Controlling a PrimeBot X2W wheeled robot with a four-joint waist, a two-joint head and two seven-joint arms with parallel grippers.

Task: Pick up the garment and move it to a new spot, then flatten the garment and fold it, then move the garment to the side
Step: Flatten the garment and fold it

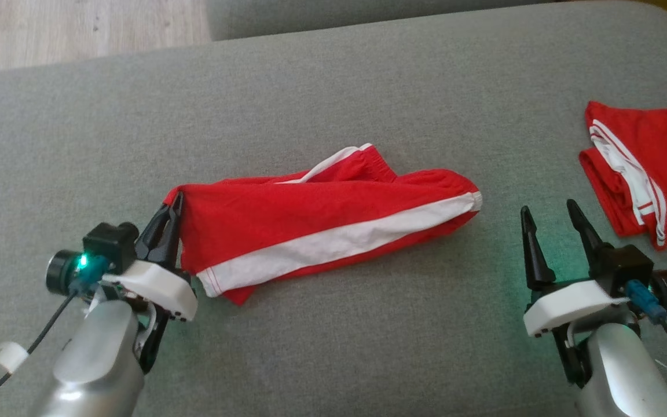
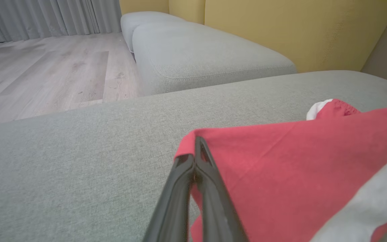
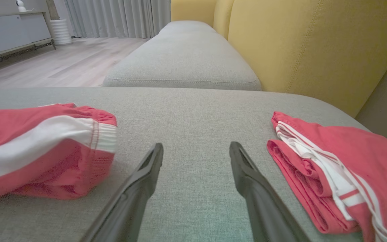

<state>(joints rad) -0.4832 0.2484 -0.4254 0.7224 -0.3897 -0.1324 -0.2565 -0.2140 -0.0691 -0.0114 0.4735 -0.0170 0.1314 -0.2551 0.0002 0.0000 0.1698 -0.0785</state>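
The garment (image 1: 322,223) is a pair of red shorts with a broad white side stripe, lying folded lengthways across the middle of the grey cushion (image 1: 333,87). My left gripper (image 1: 178,197) is shut on the garment's left corner, lifting that edge slightly; the left wrist view shows the red cloth (image 2: 281,168) pinched between the dark fingers (image 2: 200,161). My right gripper (image 1: 548,209) stands open just right of the garment's waistband end (image 3: 102,134), touching nothing, fingers (image 3: 153,161) spread over bare cushion.
A second red garment with thin white stripes (image 1: 646,168) lies folded at the right edge, close to my right gripper. A further grey seat (image 3: 183,57) and a yellow backrest (image 3: 314,43) stand beyond. Wooden floor (image 2: 45,70) lies past the cushion's far left edge.
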